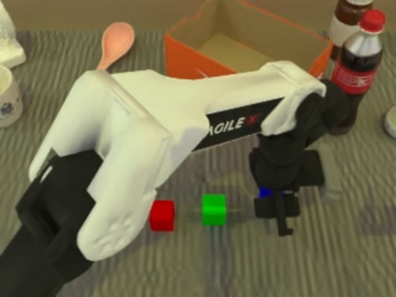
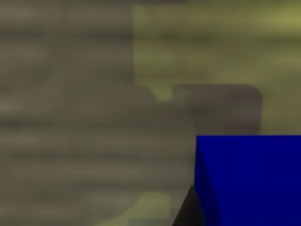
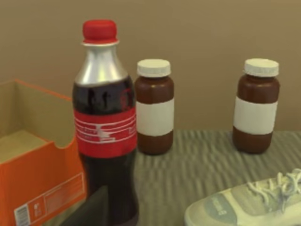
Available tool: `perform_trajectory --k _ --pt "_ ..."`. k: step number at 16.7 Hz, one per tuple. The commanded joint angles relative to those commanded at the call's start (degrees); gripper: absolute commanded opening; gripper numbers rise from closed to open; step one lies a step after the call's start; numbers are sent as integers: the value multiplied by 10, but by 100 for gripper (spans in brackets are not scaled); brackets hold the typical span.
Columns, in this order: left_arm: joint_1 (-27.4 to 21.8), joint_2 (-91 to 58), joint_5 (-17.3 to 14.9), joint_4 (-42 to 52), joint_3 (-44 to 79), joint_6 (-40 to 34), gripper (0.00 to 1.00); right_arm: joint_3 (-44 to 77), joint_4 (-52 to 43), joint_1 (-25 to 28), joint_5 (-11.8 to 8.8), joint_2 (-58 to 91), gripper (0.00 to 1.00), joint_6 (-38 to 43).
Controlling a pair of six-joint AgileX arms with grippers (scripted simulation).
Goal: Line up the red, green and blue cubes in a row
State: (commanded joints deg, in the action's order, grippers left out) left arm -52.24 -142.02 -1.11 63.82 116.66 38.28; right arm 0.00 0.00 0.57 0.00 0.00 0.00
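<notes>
**A:** So which step is this? The left arm [image 1: 154, 130] is sprawling across most of the top view, from lower left up to the middle right.

**B:** Looks like it's placing the blue cube [image 1: 266, 192], the last of the three. The left claw [image 1: 276, 207] is hanging low at the right-middle of the frame, and the blue one is peeking out right between its dark fingers. In the left wrist view the blue face is filling the lower right corner, so I'd say the claw is clamping it.

**A:** And the others?

**B:** The green cube [image 1: 214, 209] is sitting on the counter [image 1: 346, 247] just left of the claw, and the red cube [image 1: 162, 215] left of that, bottom centre. Both are lining up level already.

**A:** Next move?

**B:** My guess: setting the blue one down level with the green one at matching spacing, then letting go without nudging it.

**A:** Right arm?

**B:** Not showing in the top view. Its camera is just looking at a cola bottle [image 3: 106, 127].
</notes>
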Motion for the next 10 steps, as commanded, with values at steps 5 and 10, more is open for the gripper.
perform_trajectory --k 5,10 --pt "0 0 0 0 0 0 15 0 0 0 0 0 100 0" --pt "0 0 0 0 0 0 53 0 0 0 0 0 100 0"
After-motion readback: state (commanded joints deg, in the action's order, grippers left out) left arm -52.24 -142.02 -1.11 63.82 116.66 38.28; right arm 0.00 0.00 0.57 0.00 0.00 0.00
